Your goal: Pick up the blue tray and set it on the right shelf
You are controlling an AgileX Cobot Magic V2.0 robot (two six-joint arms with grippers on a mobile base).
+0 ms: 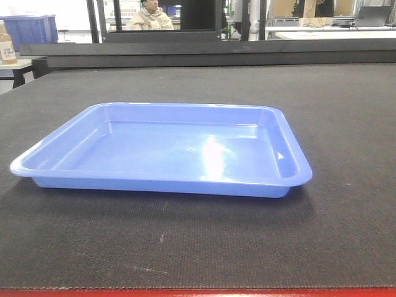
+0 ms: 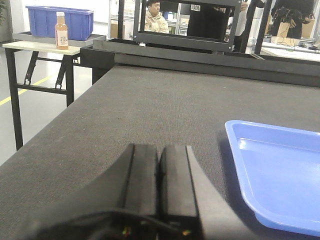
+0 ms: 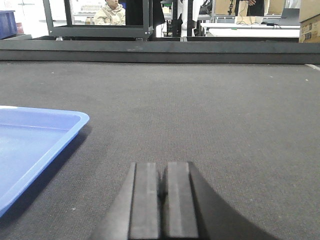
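The blue tray (image 1: 164,151) lies flat and empty on the dark felt table, in the middle of the front view. Its left rim corner (image 2: 272,170) shows at the right of the left wrist view, and its right corner (image 3: 35,142) at the left of the right wrist view. My left gripper (image 2: 159,150) hovers low over the table to the left of the tray, shut with nothing between its fingers. On the tray's right, my right gripper (image 3: 163,167) is likewise shut and empty. Neither touches the tray. The right shelf is out of view.
A dark raised ledge (image 1: 210,54) runs along the table's far edge. Beyond it stands a black frame with a seated person (image 1: 150,15). A side table (image 2: 42,47) at the left carries a bottle, with a deep blue bin (image 2: 60,22) behind the table.
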